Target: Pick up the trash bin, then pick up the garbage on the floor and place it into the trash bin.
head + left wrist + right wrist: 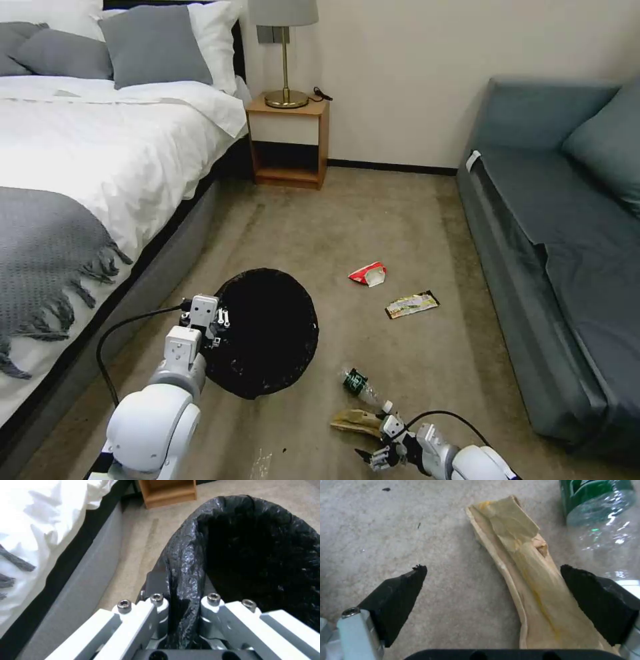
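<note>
While its glossy black liner folds over the rim, the trash bin (267,330) hangs tilted beside the bed (87,173), the left end effector (181,610) clamped on that rim. Low over the carpet, the right end effector (493,590) is spread wide around a crumpled brown paper bag (523,580), one finger (596,602) just above it. A green-labelled bottle (360,387) lies just beside; red-and-white packet (369,273) and gold wrapper (412,304) lie farther off.

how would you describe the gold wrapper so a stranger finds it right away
Start at the grey sofa on the robot's right and look at the carpet beside its base. The gold wrapper lies flat there, just nearer the robot than the red-and-white packet. It is the only long, flat gold strip with black ends.
</note>
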{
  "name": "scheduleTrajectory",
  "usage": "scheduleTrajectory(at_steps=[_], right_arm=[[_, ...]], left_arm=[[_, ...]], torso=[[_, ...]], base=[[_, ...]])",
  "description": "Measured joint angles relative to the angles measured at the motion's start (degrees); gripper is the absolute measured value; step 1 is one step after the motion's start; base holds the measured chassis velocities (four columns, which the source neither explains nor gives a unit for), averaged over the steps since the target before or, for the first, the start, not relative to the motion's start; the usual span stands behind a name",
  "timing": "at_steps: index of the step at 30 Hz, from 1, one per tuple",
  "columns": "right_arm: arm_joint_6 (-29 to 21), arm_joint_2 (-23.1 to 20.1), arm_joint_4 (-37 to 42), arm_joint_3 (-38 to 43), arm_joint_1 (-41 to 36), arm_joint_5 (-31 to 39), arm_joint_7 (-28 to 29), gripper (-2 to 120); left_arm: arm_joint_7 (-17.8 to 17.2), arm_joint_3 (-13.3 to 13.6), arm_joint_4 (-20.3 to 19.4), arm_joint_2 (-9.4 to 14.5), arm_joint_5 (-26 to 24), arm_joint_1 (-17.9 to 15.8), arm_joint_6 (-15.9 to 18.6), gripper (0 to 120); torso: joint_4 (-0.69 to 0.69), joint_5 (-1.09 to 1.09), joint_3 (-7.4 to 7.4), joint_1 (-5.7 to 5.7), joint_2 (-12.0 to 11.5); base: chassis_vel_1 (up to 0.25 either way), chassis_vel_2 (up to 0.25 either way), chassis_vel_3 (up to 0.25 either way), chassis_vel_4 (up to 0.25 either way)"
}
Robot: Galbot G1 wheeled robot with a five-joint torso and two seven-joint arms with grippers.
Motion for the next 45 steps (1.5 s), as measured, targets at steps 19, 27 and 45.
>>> scheduleTrajectory(at_steps=[19,27,45], right_arm=[[2.0,0.0,-4.2,-0.4,2.3,-0.4,0.0,61],[2.9,-0.4,-4.4,0.5,1.9,-1.0,-0.6,31],[5.1,-0.8,-2.5,2.9,-0.8,-2.4,-2.1,0]], left_arm=[[0.2,-0.3,-0.4,-1.8,0.8,0.5,-0.3,7],[0.7,-0.9,-1.0,-2.3,1.4,1.6,-0.8,7],[0.9,-2.4,-2.7,-2.2,2.3,4.3,-2.2,7]], torso=[[0.00,0.01,0.00,0.00,0.0],[0.01,0.01,0.00,0.00,0.0],[0.00,0.01,0.00,0.00,0.0]], base=[[0.000,0.000,0.000,0.000],[0.000,0.000,0.000,0.000],[0.000,0.000,0.000,0.000]])
